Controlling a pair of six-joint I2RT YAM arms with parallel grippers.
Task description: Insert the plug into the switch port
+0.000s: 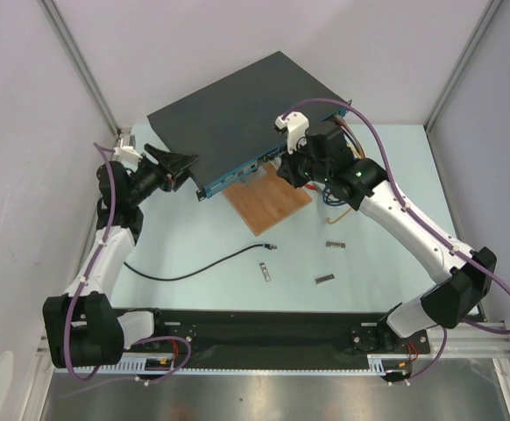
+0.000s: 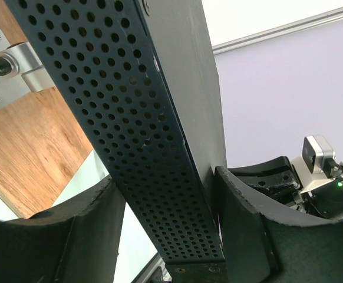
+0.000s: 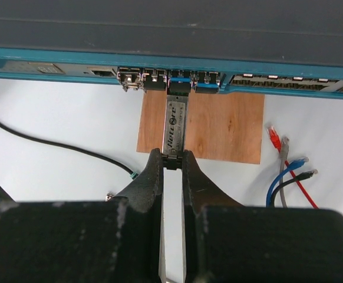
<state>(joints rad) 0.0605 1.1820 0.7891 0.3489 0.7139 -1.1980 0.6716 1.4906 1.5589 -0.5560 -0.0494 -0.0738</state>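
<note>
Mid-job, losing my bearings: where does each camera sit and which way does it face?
Top external: above and behind the bases, looking down on the table; both arms, left tool and right tool show.
Left wrist: on the left arm, looking along the switch box's perforated side, gripped between its own fingers.
Right wrist: on the right arm, facing the port row; its fingers pinch a silver module that reaches it.
Shared: top and right wrist both show the wooden board and loose plug.

Top camera looks down from behind — both wrist views press close on the grey box (image 1: 237, 105).
</note>
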